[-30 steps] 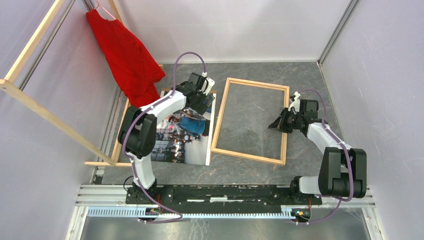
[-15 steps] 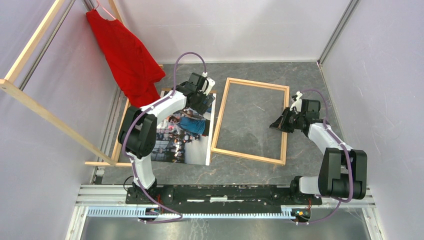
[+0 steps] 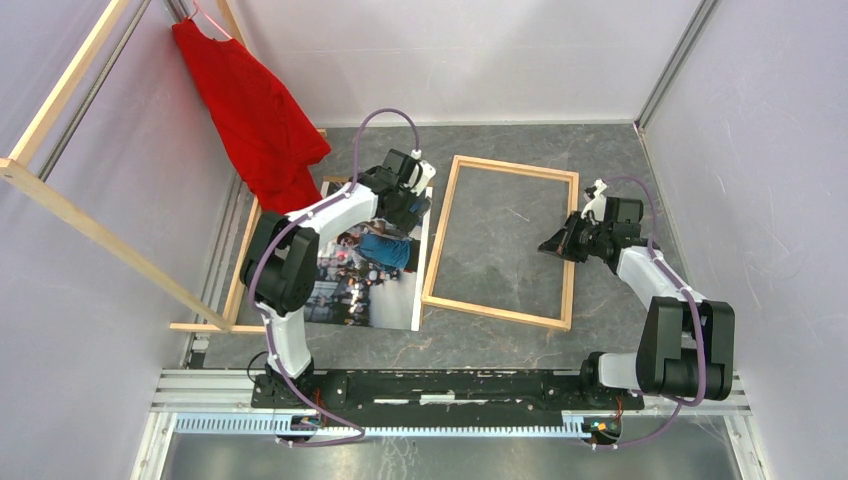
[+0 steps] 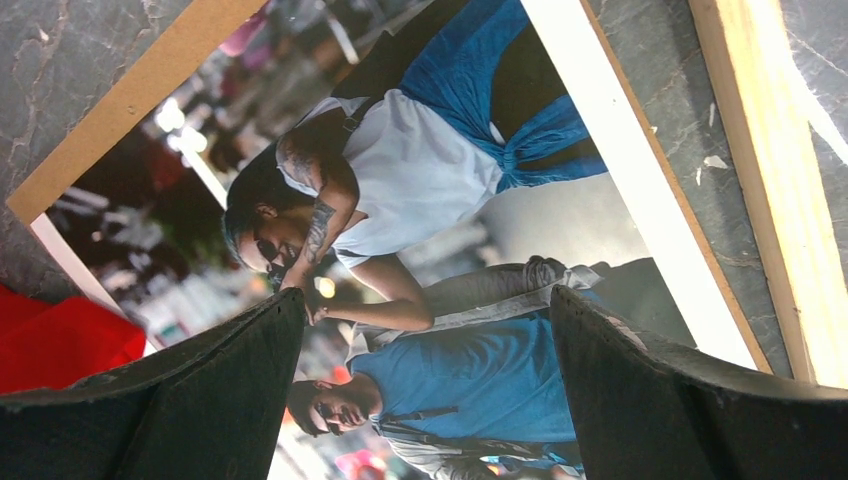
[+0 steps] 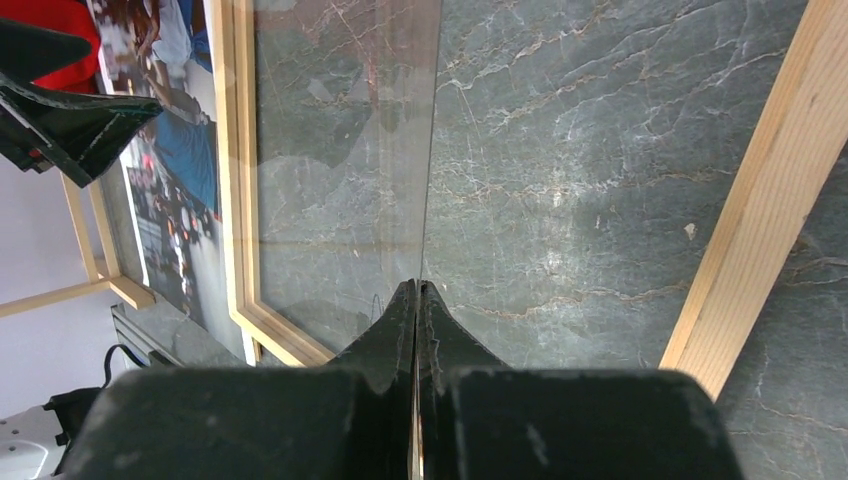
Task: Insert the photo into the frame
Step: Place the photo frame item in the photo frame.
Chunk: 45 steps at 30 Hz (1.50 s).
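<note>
The photo (image 3: 370, 290) is laid flat just left of the frame (image 3: 500, 312). Thin and bendy, it is best pinched softly at an edge. The left fingers (image 4: 200, 400) are spread apart; the right fingers (image 5: 395, 340) are pressed together.

We note a grey, marble-veined table (image 3: 500, 345), pale scuffs here and there. The frame (image 3: 498, 311) lies flat on it, right of centre, and the tabletop shows through its opening. Just left of it a brown backing board (image 4: 130, 100) lies flat, with the photo (image 3: 365, 290) face up on top. A wooden rack bar (image 3: 238, 270) rests along the table's left side.
</note>
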Each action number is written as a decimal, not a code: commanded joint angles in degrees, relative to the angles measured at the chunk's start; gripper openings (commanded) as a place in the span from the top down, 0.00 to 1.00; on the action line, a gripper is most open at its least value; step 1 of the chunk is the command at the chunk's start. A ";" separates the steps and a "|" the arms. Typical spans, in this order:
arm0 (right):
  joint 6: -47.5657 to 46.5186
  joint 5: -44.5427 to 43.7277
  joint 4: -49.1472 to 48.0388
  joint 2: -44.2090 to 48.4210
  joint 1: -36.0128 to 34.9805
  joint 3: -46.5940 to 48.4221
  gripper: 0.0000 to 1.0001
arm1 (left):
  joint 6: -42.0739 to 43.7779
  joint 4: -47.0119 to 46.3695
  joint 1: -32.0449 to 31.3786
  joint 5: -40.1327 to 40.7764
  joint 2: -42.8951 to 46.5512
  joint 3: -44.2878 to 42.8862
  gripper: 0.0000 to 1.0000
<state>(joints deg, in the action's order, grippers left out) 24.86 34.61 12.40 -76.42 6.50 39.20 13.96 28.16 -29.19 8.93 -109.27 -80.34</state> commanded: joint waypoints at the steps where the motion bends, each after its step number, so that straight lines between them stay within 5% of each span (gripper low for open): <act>1: 0.42 1.49 -4.59 1.43 0.32 0.47 1.00 | 1.78 -2.14 -1.56 0.37 -0.76 0.17 0.02; 45: 1.44 1.29 -6.06 4.65 1.14 -2.82 1.00 | 2.00 -3.11 -4.82 1.22 -3.73 -1.95 0.02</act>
<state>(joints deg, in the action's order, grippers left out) 25.67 35.40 10.22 -72.99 7.40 35.86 14.00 26.87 -33.54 9.91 -112.14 -80.25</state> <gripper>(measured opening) 0.006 0.979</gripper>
